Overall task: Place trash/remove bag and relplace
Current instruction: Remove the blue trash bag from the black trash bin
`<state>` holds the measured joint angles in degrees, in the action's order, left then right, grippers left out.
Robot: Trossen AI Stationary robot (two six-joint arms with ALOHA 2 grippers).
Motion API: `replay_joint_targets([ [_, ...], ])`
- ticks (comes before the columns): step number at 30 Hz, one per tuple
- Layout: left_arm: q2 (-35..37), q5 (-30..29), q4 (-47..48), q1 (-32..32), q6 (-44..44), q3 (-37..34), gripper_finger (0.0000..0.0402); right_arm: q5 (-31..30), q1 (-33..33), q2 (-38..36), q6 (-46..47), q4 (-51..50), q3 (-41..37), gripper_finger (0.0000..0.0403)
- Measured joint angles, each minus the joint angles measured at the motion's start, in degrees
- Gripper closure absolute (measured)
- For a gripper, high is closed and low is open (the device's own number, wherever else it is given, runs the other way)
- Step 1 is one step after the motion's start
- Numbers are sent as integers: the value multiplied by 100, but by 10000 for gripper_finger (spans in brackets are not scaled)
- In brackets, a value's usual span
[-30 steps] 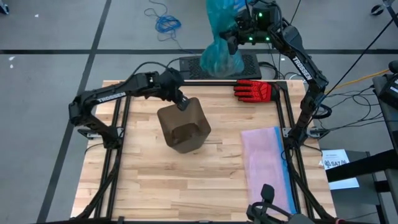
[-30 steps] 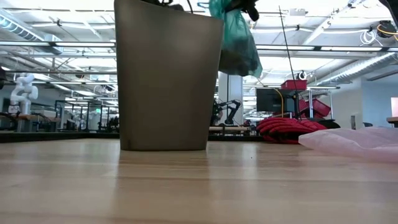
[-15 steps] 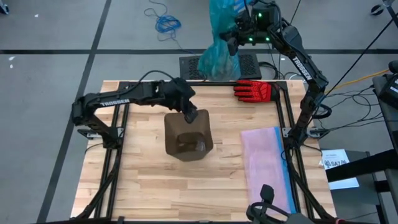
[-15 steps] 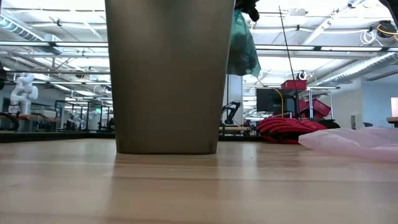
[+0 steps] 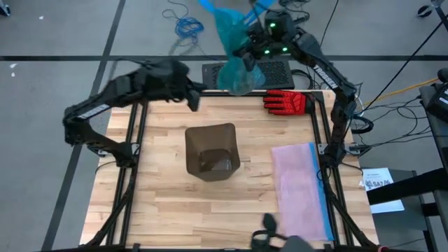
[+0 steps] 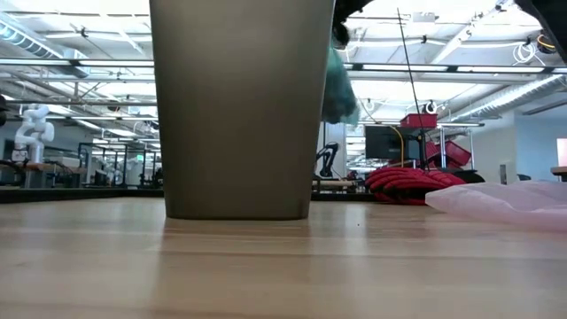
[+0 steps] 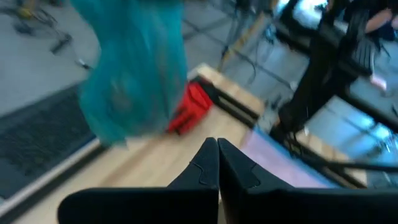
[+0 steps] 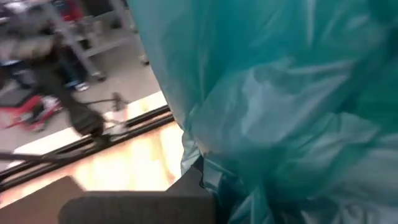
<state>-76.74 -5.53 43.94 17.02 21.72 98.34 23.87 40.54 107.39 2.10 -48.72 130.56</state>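
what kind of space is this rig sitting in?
Probably a robotics lab in a large open industrial hall. The low view shows exposed ceiling pipes, a white robot arm at far workbenches, and a monitor; cables lie on the grey floor beyond the wooden table.

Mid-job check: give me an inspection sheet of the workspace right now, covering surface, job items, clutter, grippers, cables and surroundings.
Surface: wooden table, bare around the bin.
Job's things: brown bin upright near the table's middle, no liner seen in it; teal bag hanging over the far edge; loose trash: nothing seen.
Clutter: red-and-black glove at the far edge; pink bag flat on the right side.
Grippers: right gripper shut on the teal bag, beyond the far edge; left gripper fingers shut, empty, raised over the far left part of the table, clear of the bin.
Cables: blue cord on the floor; black cables right of the table.
Surroundings: grey floor, black mat under the bag.
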Motion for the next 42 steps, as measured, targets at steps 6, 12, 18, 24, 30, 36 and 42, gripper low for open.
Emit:
replay_joint_targets([
  [6, 514, -377, 858, 180, 149, 33, 402, 506, -442, 414, 96, 600, -2, 403],
  [12, 1048, -663, 999, 177, 196, 26, 402, 651, -626, 534, 263, 952, -2, 403],
  [18, 1258, -416, 350, 181, 194, -39, 402, 848, -664, 456, 589, 1468, -2, 403],
  [24, 1099, -21, -37, 294, -483, -76, 383, 1216, -731, 444, 950, 1994, 0, 403],
  [30, 843, 305, -394, 297, -256, -87, 304, 1253, -858, 327, 951, 2075, 0, 403],
  [36, 816, 318, -789, 297, -116, -83, 221, 1251, -1057, 177, 950, 2168, 0, 403],
  [42, 576, 320, -704, 297, 32, -85, 180, 1253, -1317, 149, 1079, 2454, 7, 403],
])
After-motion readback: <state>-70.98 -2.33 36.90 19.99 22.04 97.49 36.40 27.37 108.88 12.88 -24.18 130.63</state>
